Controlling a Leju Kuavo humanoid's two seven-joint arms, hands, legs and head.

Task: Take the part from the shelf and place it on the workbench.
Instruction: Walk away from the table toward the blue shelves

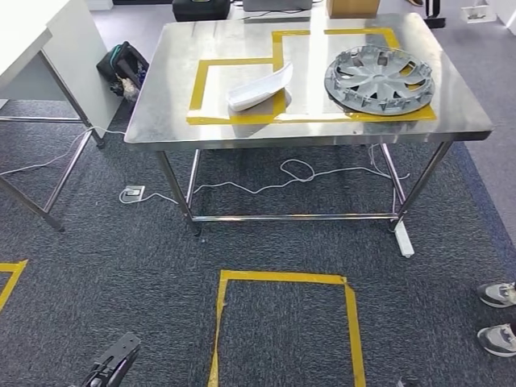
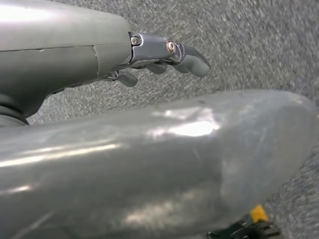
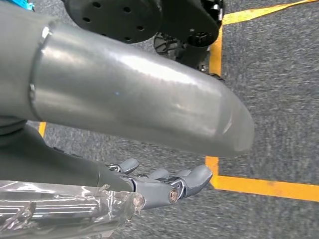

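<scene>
The steel workbench (image 1: 164, 121) stands ahead, marked with yellow tape outlines. A white curved part (image 1: 260, 88) lies on it, across the tape of the left outline. A silver wheel cover (image 1: 380, 79) lies flat in the right outline. My left hand (image 1: 113, 363) hangs low at the bottom left, far short of the bench. In the left wrist view the left hand (image 2: 150, 124) has its fingers (image 2: 169, 52) stretched out over the carpet and holds nothing. In the right wrist view my right hand (image 3: 150, 124) also hangs over the carpet, fingers (image 3: 173, 184) extended and holding nothing.
A yellow tape square (image 1: 286, 322) marks the carpet in front of the bench. White cables (image 1: 292, 173) and a power strip (image 1: 403, 239) lie under it. A white table (image 1: 36, 48) and a black bag (image 1: 125, 68) are at the left. A person's shoes (image 1: 497, 314) stand at the right edge.
</scene>
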